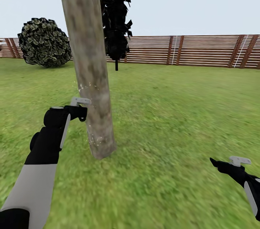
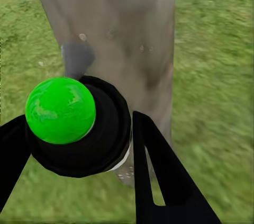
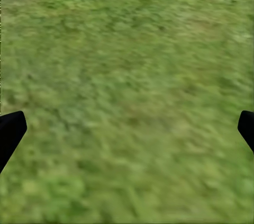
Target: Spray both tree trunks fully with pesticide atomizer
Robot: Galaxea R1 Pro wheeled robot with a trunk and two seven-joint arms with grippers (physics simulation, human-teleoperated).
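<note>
A thick beige-grey tree trunk point(image 1: 90, 77) rises from the grass floor point(image 1: 173, 113) just left of centre and stands close in the left wrist view as well point(image 2: 127, 28). My left gripper point(image 1: 77, 111) is right beside the trunk, at its left side. It is shut on the pesticide atomizer point(image 2: 79, 128), a black bottle with a bright green round end. The bottle's grey spray head point(image 2: 78, 57) points at the bark. Small pale specks dot the trunk. My right gripper point(image 1: 231, 164) hangs low at the right, open over bare grass point(image 3: 127, 97).
A brown slat fence point(image 1: 187, 50) runs along the back of the lawn. A round bush point(image 1: 44, 42) stands at the far left. A thin near-black tree point(image 1: 115, 16) stands behind the trunk. Open lawn stretches to the right.
</note>
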